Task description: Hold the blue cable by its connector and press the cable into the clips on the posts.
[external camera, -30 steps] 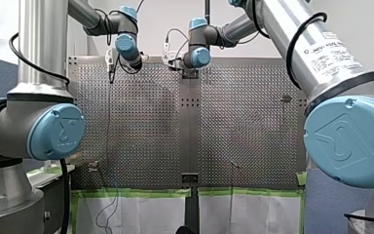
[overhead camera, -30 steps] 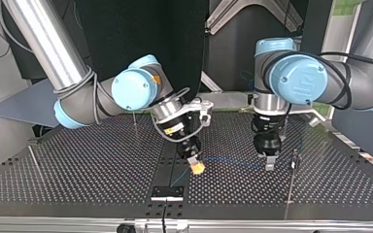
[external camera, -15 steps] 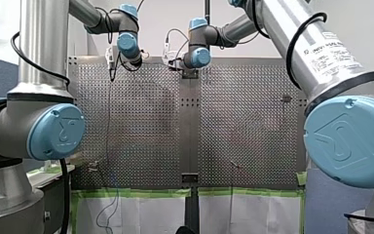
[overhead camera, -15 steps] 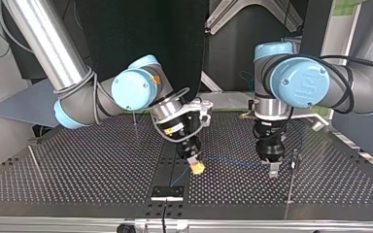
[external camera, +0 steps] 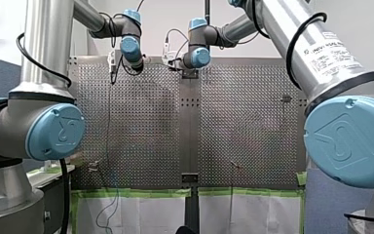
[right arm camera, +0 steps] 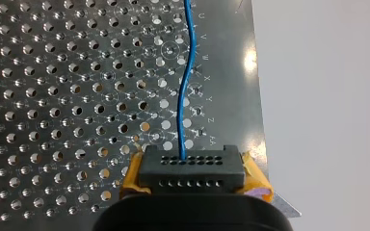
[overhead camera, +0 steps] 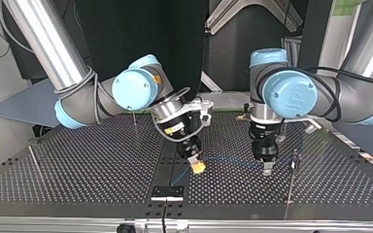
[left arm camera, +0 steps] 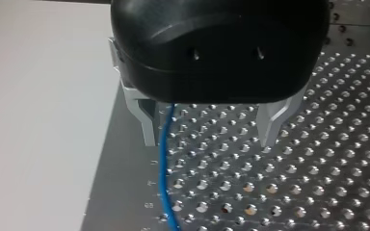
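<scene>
My right gripper [right arm camera: 192,192] is shut on the black connector [right arm camera: 191,166], which sits between its yellow pads. The blue cable [right arm camera: 185,86] leaves the connector and runs ahead over the perforated plate. In the top view the same gripper [overhead camera: 197,166] hovers low near the table's middle, and the cable [overhead camera: 233,161] stretches from it towards my left gripper [overhead camera: 267,168]. My left gripper [left arm camera: 207,139] is open just above the plate. The cable [left arm camera: 165,159] passes between its metal fingers [left arm camera: 147,122], close to one of them. A thin post [overhead camera: 294,162] stands beside it.
Other thin posts stand at the top view's left [overhead camera: 35,162] and further back [overhead camera: 134,119]. A black bracket [overhead camera: 167,191] sits at the near edge on the plate's centre seam. A white surface [left arm camera: 43,120] borders the plate [left arm camera: 318,168] beside my left gripper.
My left arm's wrist has swung and its gripper has shifted a little over the cable, first towards the post, then back. My right gripper and the connector have stayed put.
</scene>
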